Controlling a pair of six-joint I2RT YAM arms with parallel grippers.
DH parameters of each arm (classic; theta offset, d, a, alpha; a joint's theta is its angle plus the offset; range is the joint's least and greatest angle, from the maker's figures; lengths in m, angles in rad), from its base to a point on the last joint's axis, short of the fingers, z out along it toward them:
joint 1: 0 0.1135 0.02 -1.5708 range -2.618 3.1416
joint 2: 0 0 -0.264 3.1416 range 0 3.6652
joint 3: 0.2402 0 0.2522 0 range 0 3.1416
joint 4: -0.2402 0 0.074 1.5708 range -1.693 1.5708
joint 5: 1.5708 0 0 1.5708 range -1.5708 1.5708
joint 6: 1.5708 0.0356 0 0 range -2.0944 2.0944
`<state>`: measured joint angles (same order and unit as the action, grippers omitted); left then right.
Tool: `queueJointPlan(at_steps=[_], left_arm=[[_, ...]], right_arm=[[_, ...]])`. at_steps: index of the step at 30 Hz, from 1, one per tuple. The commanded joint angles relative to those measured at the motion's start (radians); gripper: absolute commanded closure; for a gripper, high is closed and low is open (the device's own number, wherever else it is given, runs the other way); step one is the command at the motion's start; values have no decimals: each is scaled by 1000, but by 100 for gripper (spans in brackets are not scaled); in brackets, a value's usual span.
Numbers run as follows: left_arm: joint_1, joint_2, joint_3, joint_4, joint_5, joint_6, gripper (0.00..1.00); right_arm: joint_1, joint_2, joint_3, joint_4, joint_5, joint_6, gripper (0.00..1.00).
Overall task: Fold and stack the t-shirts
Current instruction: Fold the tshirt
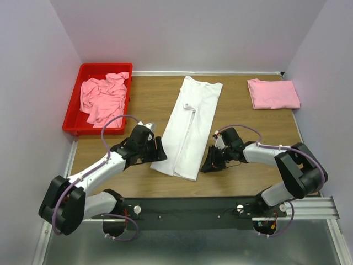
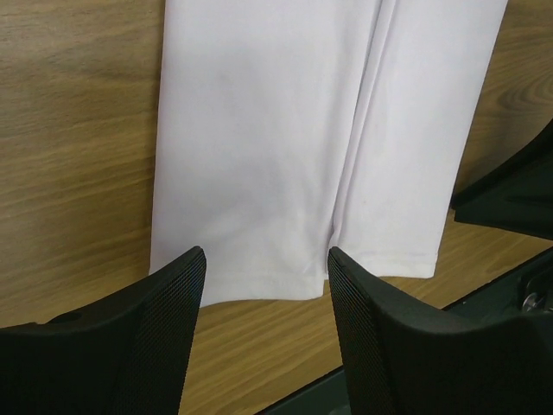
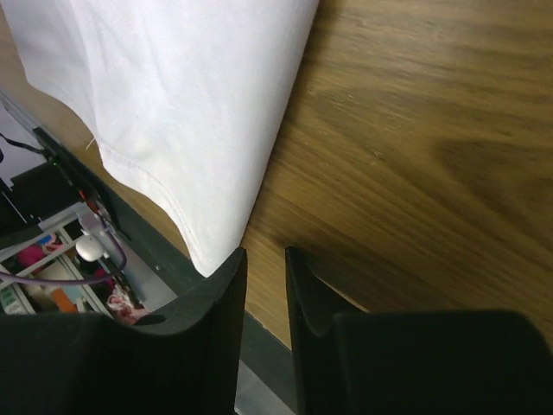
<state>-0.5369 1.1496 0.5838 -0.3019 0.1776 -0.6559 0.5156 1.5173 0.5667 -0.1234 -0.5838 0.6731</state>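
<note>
Where pink t-shirts heap, red bin, far-left

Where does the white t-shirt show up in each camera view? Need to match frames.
Top external: white t-shirt, a long folded strip lying mid-frame.
Left wrist: fills the upper middle, its edge low in the frame.
Right wrist: upper left, one corner pointing down toward bottom centre.
Shared landmark: the shirt's near hem, visible in all three.
</note>
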Motion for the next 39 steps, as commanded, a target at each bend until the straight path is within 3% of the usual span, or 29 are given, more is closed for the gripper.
queueJointPlan(at_steps=[1, 7, 14, 19, 24, 30, 35, 39], left_arm=[[-6, -45, 4, -32, 14, 15, 33], [-6, -85, 27, -71, -49, 7, 33], [-5, -67, 31, -54, -59, -10, 32], [-5, -59, 34, -74, -95, -2, 30], [-12, -54, 34, -83, -90, -1, 27], [-60, -60, 36, -108, -92, -28, 27], [-143, -47, 33, -114, -99, -80, 28], [-215, -30, 28, -118, -112, -131, 30]], right_arm=[[3, -8, -57, -67, 140, -21, 70], [3, -183, 1, -81, 144, 6, 72], [90, 2, 85, 28, 16, 49, 72], [113, 96, 90, 94, 13, 66, 73], [110, 87, 16, 82, 48, 60, 75], [43, -49, -31, -105, 257, -13, 76], [4, -167, 51, -289, 332, -95, 74], [4, -261, 75, -353, 332, -38, 57]])
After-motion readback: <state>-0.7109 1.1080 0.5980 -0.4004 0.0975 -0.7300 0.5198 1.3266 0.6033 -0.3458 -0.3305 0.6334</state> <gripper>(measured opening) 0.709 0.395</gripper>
